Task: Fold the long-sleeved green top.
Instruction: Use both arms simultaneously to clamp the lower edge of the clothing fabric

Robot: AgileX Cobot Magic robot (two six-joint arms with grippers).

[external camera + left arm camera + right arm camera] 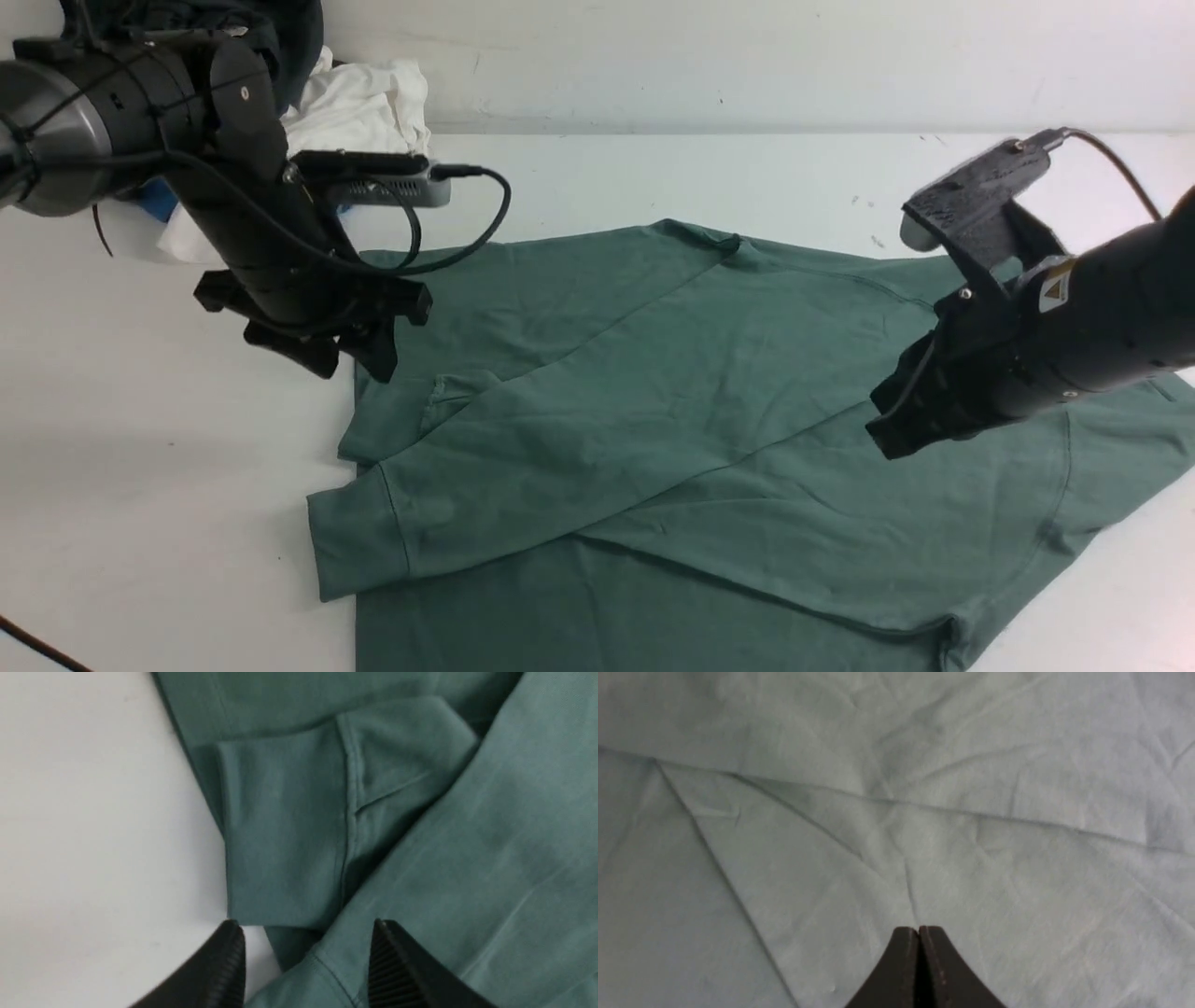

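The green long-sleeved top [709, 411] lies spread on the white table [140, 467], with both sleeves folded across its body. One ribbed cuff [359, 541] reaches the top's left edge. My left gripper [353, 364] hangs open just above that left edge. In the left wrist view its fingers [231, 966] stand wide apart over a folded cuff [280, 826] and a sleeve end [336, 970], gripping nothing. My right gripper [892, 441] hovers shut over the top's right part. In the right wrist view the right gripper [919, 933] is shut with only cloth [896, 812] beneath it.
A pile of white, dark and blue garments [359, 107] sits at the back left against the wall, behind my left arm. Bare white table lies to the left of the top. A thin dark cable [37, 644] crosses the front left corner.
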